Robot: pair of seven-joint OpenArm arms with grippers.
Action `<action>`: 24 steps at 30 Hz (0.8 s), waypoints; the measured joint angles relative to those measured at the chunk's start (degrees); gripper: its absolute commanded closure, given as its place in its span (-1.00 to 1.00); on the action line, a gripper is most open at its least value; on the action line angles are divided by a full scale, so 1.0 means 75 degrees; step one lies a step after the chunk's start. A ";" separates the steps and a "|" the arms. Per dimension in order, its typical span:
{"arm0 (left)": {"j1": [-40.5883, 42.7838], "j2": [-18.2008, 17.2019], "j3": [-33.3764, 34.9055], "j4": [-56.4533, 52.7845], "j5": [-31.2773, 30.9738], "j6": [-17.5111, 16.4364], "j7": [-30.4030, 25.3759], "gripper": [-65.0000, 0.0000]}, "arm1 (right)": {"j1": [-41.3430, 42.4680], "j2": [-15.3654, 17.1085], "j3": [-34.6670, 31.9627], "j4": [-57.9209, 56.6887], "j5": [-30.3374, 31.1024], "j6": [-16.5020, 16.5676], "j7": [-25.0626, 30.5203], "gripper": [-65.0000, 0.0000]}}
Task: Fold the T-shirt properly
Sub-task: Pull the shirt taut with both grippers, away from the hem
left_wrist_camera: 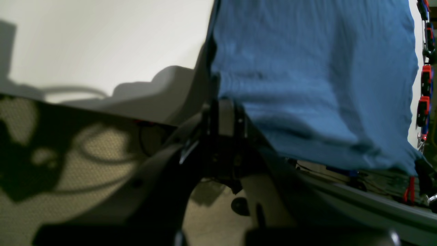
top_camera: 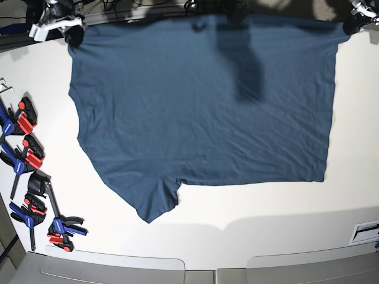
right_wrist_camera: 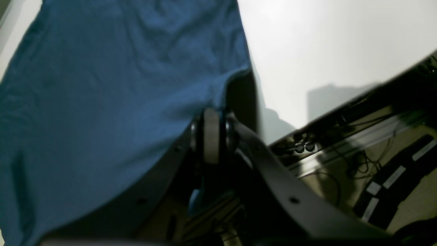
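Base view: I see the T-shirt (top_camera: 201,100) spread flat across the white table (top_camera: 284,207), one sleeve pointing toward the near edge. At the table's far edge, each pincer pinches a corner of the cloth: the left gripper (top_camera: 354,23) at the view's right, the right gripper (top_camera: 74,35) at its left. Left wrist view: the left gripper (left_wrist_camera: 227,116) is closed on the T-shirt (left_wrist_camera: 314,78) (blurred). Right wrist view: the right gripper (right_wrist_camera: 213,131) is likewise clamped on the cloth (right_wrist_camera: 112,85). Red-and-blue clamps (top_camera: 29,177) lie beside the shirt.
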 measured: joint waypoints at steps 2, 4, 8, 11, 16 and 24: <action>-0.0006 0.0000 0.0003 0.0009 -0.0067 0.0003 -0.0009 1.00 | -0.0012 0.0000 0.0070 0.0146 0.0003 0.0000 0.0076 1.00; -0.0111 0.0000 0.0000 0.0023 -0.0122 0.0000 -0.0015 1.00 | 0.0169 0.0000 0.0070 0.0189 0.0000 0.0256 0.0236 1.00; -0.0632 -0.0003 -0.0003 0.0052 -0.0117 0.0003 -0.0017 1.00 | 0.0895 0.0000 0.0047 0.0192 -0.0239 0.0545 0.0189 1.00; -0.1014 -0.0003 -0.0006 0.0058 0.0297 -0.0003 -0.0038 1.00 | 0.1352 0.0003 -0.0207 0.0198 -0.0950 0.0530 0.0201 1.00; -0.1367 -0.0003 0.0003 0.0058 0.0737 -0.0012 -0.0443 1.00 | 0.1888 0.0003 -0.1070 0.0198 -0.2078 0.0385 0.0478 1.00; -0.1498 -0.0003 0.0863 0.0058 0.1976 0.0003 -0.1323 1.00 | 0.2646 0.0000 -0.2305 -0.0035 -0.3824 -0.0481 0.0956 1.00</action>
